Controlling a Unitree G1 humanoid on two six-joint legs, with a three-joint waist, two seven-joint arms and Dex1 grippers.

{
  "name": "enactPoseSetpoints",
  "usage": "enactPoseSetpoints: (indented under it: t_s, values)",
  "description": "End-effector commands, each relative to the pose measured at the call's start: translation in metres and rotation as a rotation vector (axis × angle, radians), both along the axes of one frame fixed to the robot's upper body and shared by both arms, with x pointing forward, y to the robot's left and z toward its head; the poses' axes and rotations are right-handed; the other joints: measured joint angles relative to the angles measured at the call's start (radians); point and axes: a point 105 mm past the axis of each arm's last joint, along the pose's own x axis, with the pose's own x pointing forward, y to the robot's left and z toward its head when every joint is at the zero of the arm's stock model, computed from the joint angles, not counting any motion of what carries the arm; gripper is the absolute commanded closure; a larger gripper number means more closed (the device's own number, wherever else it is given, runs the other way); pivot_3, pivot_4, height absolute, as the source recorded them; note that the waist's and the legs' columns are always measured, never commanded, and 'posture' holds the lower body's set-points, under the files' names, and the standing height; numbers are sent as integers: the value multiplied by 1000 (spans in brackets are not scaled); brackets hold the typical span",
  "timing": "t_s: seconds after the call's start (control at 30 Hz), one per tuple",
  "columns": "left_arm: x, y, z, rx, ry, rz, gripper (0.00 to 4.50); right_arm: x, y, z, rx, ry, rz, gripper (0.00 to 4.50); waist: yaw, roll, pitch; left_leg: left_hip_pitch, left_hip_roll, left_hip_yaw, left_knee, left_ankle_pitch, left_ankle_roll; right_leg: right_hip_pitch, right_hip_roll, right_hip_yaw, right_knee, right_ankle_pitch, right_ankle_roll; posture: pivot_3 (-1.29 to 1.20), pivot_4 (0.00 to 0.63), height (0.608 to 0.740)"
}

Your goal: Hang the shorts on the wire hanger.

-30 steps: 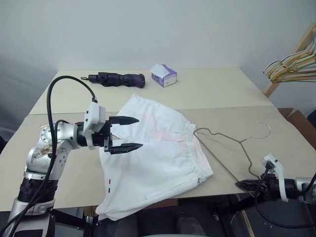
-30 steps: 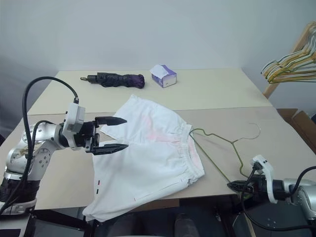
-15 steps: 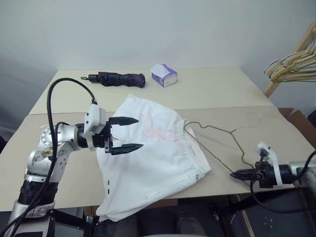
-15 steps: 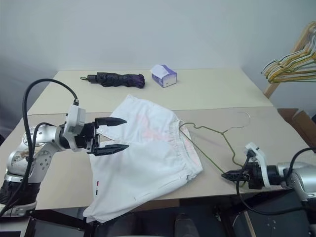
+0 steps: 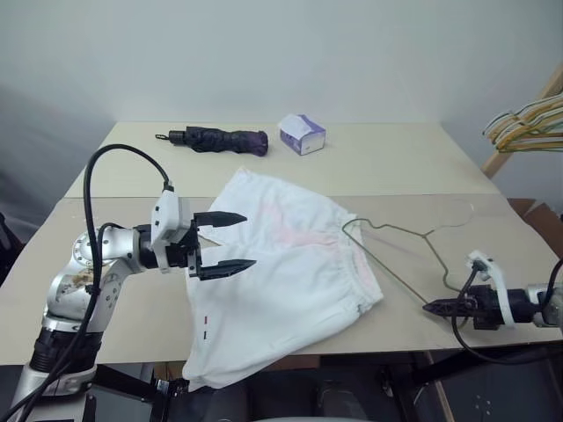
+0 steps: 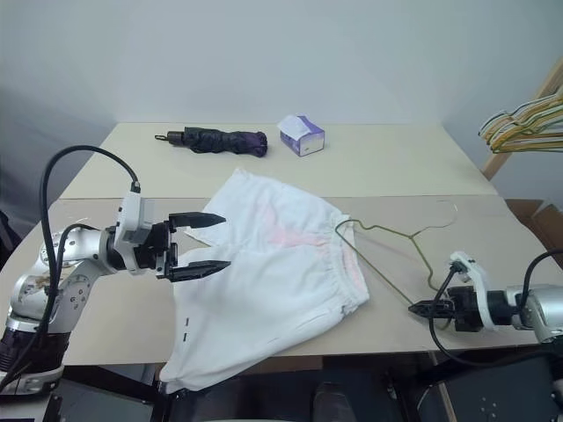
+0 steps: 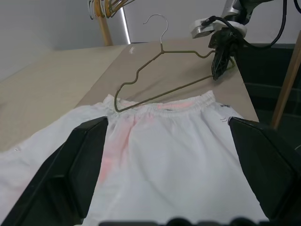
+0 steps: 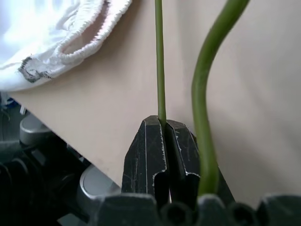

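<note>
The centre of the table (image 5: 114, 303) is covered by the shorts (image 5: 281, 281), which overhang the near edge. The left tool (image 5: 230, 240), fingers spread, hovers over their left side. Just right of the waistband lies the wire hanger (image 5: 396, 264), its near corner clamped in the closed right tool (image 5: 428, 308) at the table's near right edge. Bare surface lies between shorts and far items: an umbrella (image 5: 215, 139) and a tissue box (image 5: 303, 134). Bunched hangers (image 5: 526, 127) stand beyond the far right corner.

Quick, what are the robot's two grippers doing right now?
Left gripper: open, above the shorts, holding nothing.
Right gripper: shut on the hanger.
</note>
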Motion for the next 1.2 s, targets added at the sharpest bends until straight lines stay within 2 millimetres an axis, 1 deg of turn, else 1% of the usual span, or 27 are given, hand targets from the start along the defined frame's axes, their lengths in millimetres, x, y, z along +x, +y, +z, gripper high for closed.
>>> enactPoseSetpoints:
  t_s: [0.03,0.17,0.27,0.3,0.4,0.67,0.97,1.13,1.2]
  values:
    - [-1,1,14,-6,-63,-3,86,6,-6,16,35,-53,-50,4500,1,0,0,0,0,0,0,0,0,0,0,0,0,0,0,32,53,740]
    - [0,1,14,-5,-65,-4,86,6,-9,19,49,-72,-66,4500,1,0,0,0,0,0,0,0,0,0,0,0,0,0,0,32,53,740]
    - [0,1,14,-5,-65,-3,86,6,-8,28,108,-102,-80,4500,2,0,0,0,0,0,0,0,0,0,0,0,0,0,0,30,44,740]
    - [0,1,14,-5,-65,-3,86,5,-9,28,104,-100,-83,4500,1,0,0,0,0,0,0,0,0,0,0,0,0,0,0,30,44,740]
    - [0,1,14,-3,-65,-4,86,4,-12,19,56,-77,-89,4500,0,0,0,0,0,0,0,0,0,0,0,0,0,0,0,28,44,740]
    - [1,1,15,-2,-67,-7,86,8,-10,8,19,-43,-83,4500,-2,0,0,0,0,0,0,0,0,0,0,0,0,0,0,32,43,740]
    - [-1,-1,14,1,-64,-12,86,7,-5,4,16,-19,-21,4500,-2,0,0,0,0,0,0,0,0,0,0,0,0,0,0,48,51,740]
    - [-3,1,14,9,-61,-14,86,8,2,14,69,-36,39,4500,-2,1,0,0,0,0,0,0,0,0,0,0,0,0,0,48,51,740]
    - [-4,2,14,13,-59,-14,86,10,3,12,61,-31,57,4500,-1,0,0,0,0,0,0,0,0,0,0,0,0,0,1,63,52,740]
